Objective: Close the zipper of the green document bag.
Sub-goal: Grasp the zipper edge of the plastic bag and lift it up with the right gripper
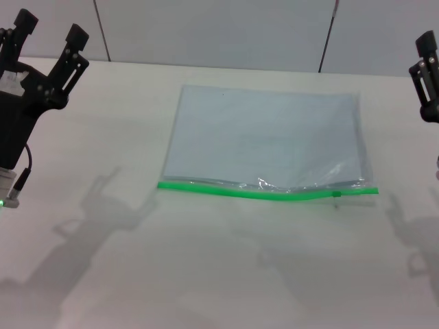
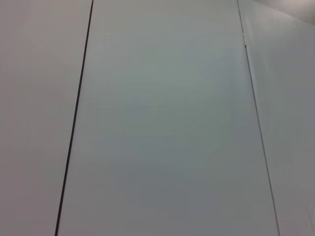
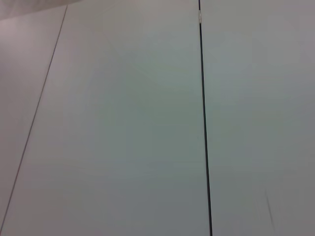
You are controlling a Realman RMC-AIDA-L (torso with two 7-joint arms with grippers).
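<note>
Green document bag (image 1: 267, 140) flat on the white table (image 1: 206, 274), in the middle, a bit toward the right; zipper (image 1: 267, 192) along the near long edge, bright green, a little wavy and puckered near its middle; tiny slider tab (image 1: 336, 194) close to the right end of the strip; no way to tell how much of the strip is shut.

Left gripper (image 1: 49, 35) high at the far left, two black fingers (image 1: 70, 49) spread wide apart with nothing between them; well away from the bag and from the zipper, not touching either. Right gripper (image 1: 426, 65) at the far right edge, only partly seen, lifted above the table and apart from the bag; open.

Dark shadows of both arms on the table, near the left and right front corners, on each side of the bag.

Bag, zipper and both grippers seen only from the head view; left wrist view just a pale wall (image 2: 162, 123) with thin dark seams (image 2: 74, 123); right wrist view much the same, plain wall panels and a dark line; no bag, no table, no fingers in either.
</note>
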